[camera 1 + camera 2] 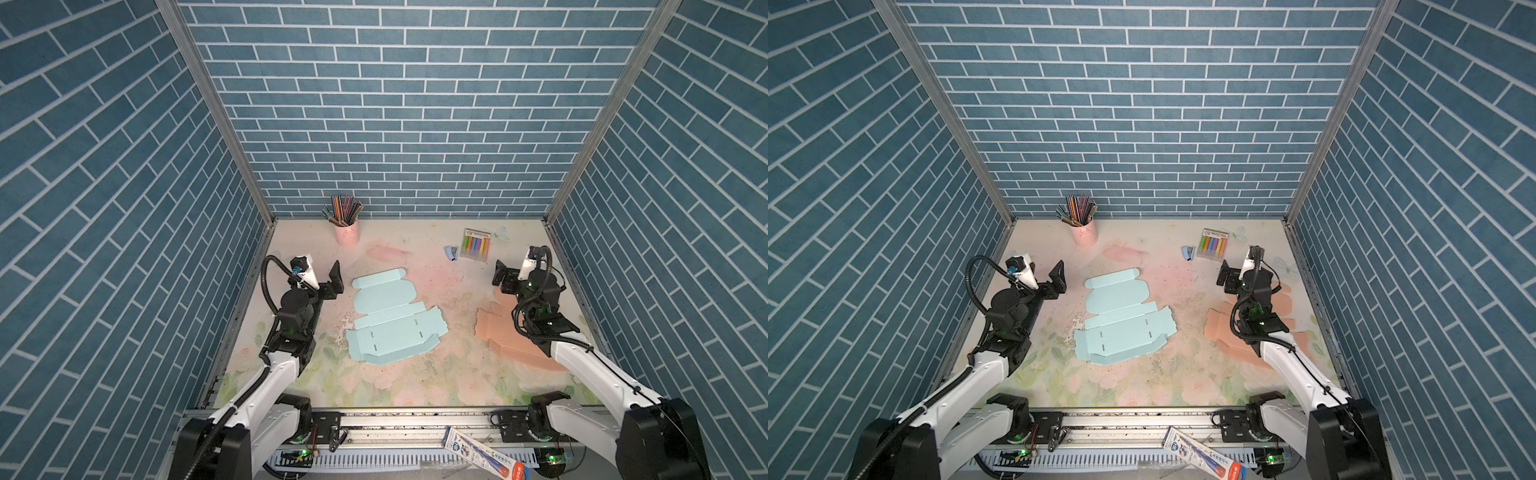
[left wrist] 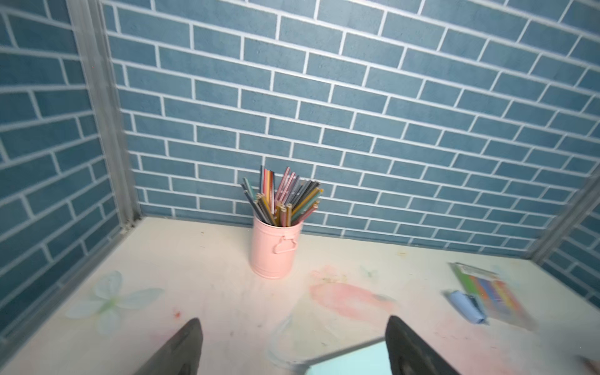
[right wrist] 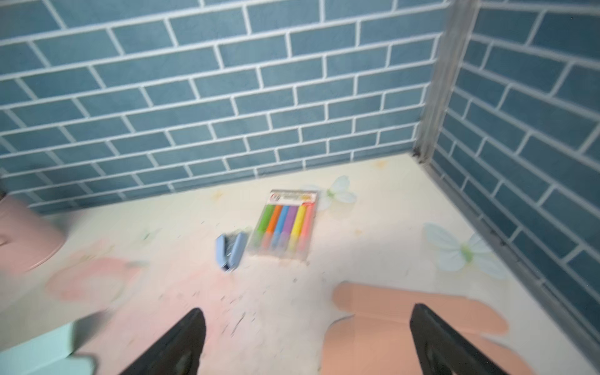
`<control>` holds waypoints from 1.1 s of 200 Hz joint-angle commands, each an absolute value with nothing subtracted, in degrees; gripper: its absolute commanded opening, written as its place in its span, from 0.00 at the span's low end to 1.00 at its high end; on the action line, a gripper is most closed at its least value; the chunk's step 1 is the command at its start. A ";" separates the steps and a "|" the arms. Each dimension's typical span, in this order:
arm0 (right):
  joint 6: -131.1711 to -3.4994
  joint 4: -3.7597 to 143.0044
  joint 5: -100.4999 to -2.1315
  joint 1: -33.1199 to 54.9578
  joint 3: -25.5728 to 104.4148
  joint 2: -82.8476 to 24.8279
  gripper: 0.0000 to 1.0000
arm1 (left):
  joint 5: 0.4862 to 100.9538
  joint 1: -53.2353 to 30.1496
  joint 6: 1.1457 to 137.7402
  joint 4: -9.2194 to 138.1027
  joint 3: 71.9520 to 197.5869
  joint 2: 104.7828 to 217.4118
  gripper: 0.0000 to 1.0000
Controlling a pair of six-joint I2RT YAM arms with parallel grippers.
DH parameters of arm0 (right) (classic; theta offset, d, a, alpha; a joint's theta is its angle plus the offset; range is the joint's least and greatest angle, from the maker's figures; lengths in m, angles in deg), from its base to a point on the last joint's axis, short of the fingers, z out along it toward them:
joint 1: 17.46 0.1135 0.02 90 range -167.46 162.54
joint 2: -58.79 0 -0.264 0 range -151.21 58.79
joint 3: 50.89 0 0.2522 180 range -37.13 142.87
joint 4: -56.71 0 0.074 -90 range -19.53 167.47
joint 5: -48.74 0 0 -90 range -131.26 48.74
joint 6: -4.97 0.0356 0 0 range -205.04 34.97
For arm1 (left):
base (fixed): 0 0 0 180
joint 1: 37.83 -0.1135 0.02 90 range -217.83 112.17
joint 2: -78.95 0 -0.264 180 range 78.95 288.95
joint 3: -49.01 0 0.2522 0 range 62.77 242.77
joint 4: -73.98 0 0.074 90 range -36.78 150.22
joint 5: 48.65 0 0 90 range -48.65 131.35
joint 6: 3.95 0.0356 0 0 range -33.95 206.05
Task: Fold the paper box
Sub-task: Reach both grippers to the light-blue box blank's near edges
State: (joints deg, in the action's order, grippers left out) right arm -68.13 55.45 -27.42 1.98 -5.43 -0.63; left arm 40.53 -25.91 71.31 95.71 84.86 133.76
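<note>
Left hand [image 1: 336,279], right hand [image 1: 501,276] wide open, empty; flat paper box [image 1: 390,320] between; marker pack [image 1: 476,245] label illegible.

An unfolded paper box [image 1: 390,320] lies flat mid-surface [image 1: 415,382], a cup of pencils [image 1: 346,232] standing behind it at the back wall [image 1: 395,124], a stapler [image 1: 451,252] and pack of markers [image 1: 476,245] side by side behind it to the right, and a second flat box [image 1: 492,328] well to its right.
</note>
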 commanded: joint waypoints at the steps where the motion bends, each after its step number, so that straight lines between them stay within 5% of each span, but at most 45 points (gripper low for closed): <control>1: -58.55 71.31 -28.13 8.84 -4.07 2.10 0.98 | 47.53 -23.39 61.54 82.39 87.68 133.17 0.88; 34: -50.28 77.42 -34.80 20.10 -5.33 3.68 0.98 | 54.78 -18.06 58.15 75.05 87.97 133.03 0.88; 90: -38.68 77.77 -37.80 37.40 -10.52 5.27 0.98 | 53.43 -5.91 57.28 69.54 85.74 133.16 0.88; 133: -37.25 71.28 -41.42 38.80 -13.39 0.63 0.97 | 50.10 0.12 56.19 69.74 85.29 135.59 0.88; 220: -32.80 56.40 -44.44 38.75 -16.94 -7.77 0.74 | 47.40 5.66 54.59 72.76 84.31 138.92 0.88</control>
